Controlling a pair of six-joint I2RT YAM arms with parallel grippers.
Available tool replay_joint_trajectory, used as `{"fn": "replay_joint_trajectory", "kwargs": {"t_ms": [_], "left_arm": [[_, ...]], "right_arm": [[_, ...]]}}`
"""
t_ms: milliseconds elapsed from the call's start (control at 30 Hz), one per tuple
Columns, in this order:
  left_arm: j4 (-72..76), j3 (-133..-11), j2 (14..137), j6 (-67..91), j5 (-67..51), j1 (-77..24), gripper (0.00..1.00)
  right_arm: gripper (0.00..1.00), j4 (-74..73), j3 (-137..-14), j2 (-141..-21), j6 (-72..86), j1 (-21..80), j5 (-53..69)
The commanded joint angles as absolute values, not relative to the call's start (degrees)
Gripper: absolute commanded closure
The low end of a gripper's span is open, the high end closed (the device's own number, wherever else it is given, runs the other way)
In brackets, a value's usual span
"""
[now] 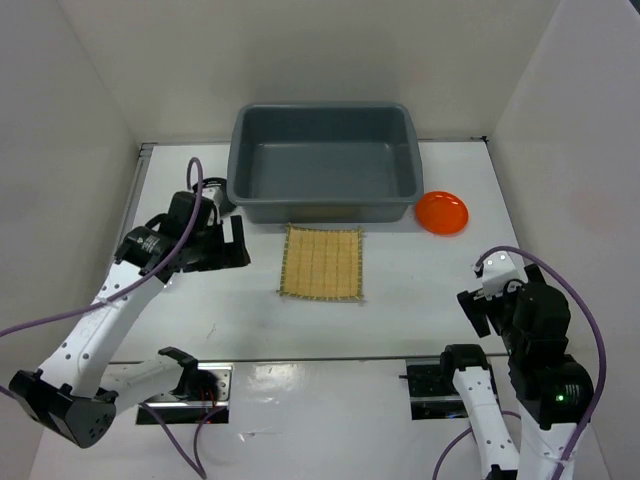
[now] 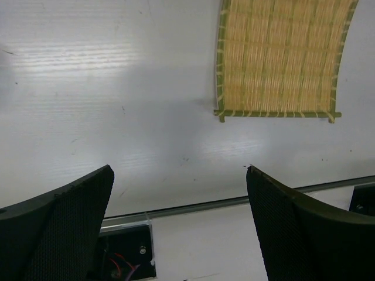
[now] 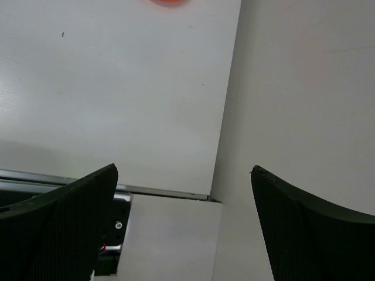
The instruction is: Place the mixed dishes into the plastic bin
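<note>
At the far middle of the surface (image 1: 200,310) sits the grey plastic bin (image 1: 322,210), stiff and roomy. Just near of it lies the woven mat (image 1: 321,262), likely light and floppy, best pinched at an edge. Right of the bin, the orange plate (image 1: 441,212) looks rigid and slick; take its rim. Left of the mat hovers the left end effector (image 1: 236,244), at near right the right end effector (image 3: 184,170), both wide open, empty.
</note>
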State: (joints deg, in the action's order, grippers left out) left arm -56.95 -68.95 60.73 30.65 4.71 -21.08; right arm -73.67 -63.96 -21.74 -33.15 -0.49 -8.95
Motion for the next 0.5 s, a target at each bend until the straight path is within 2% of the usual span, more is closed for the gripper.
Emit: {"fn": "replay_joint_trajectory", "kwargs": {"t_ms": [0,233,400,467], "left_arm": [[-52.38,-65.40,59.49,35.06,1.24,-22.41,0.00],[-43.25,-59.06,66.35,33.66,-8.52,-24.87,0.00],[-40.78,-61.95,69.07,34.45,-9.84,-26.02,0.00],[-41.30,-62.66,69.08,34.45,-8.45,-26.02,0.00]], "right_arm": [[0.01,-72.61,-65.47,-21.88,-35.76,-0.88,-10.82],[0.01,-59.44,-64.70,-23.20,-34.02,-0.88,-6.68],[0.01,-44.23,-54.94,-27.24,-30.51,-0.88,-12.91],[0.01,-38.95,-53.35,-27.25,-29.01,-0.88,-11.35]]}}
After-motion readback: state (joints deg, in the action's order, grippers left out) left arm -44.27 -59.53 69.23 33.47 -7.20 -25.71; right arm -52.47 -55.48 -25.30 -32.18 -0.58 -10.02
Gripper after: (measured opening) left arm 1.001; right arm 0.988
